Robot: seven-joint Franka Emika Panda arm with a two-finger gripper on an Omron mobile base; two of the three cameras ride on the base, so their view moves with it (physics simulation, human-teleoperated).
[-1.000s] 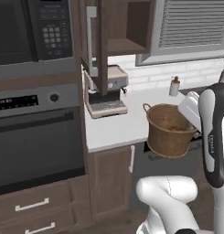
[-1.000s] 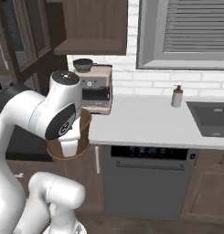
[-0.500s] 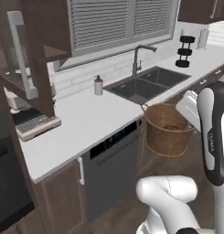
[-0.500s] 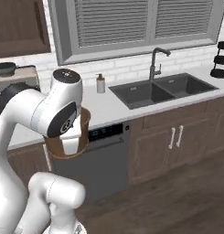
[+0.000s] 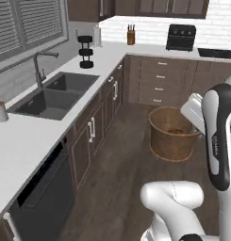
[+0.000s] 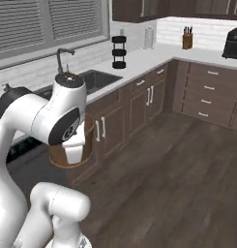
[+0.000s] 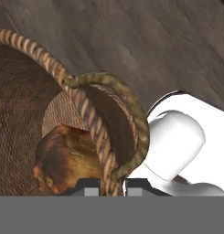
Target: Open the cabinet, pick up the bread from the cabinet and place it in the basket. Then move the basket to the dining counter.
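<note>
Jaws still clamping basket point(image 7: 86, 114) rim

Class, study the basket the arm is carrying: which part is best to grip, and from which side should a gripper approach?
Grip the basket at its rim, probably where the thin looped handle joins, coming from above. The mouth faces up, and the whole basket is too wide to span. The gripper is shut there.

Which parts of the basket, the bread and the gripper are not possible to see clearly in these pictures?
- Basket, right base view: mostly hidden behind the arm.
- Bread, hand view: its lower part is cut off at the bottom; the basket rim crosses it.
- Gripper, hand view: just the fingertips show, shut on the basket rim.
- Bread, left base view: too small inside the basket.
</note>
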